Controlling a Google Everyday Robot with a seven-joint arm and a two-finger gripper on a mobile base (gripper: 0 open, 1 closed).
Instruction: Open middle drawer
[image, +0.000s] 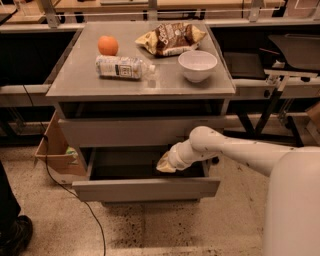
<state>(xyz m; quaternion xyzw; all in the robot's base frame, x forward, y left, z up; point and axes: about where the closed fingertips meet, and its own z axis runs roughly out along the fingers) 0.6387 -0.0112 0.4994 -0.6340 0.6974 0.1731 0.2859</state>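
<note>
From where I stand, the middle drawer (145, 190) stands well out past the front edge of the table (75, 86), its shallow grey box open to view and its flat front hanging forward of everything above it. The taller drawer front (125, 132) just under the tabletop sits nearly flush with that front edge.

The gripper (165, 164) hangs inside the open box, below the front edge and somewhat toward the right front corner. The pale arm reaches in from the right side. The claw is almost shut; I cannot tell from here whether it touches the drawer's floor or wall.

I'd judge the opening nearly finished. If more travel is wanted, the pull should run straight out, square to the front edge, so the box does not rack on its slides. Any exit should lift clear of the drawer front without knocking it back in, and stay low enough to miss the taller front overhead.

On top, an orange (108, 45) and a bottle (122, 66) lie toward the back left corner, and a bowl (198, 65) sits near the right edge. A jerk could roll the first two.
</note>
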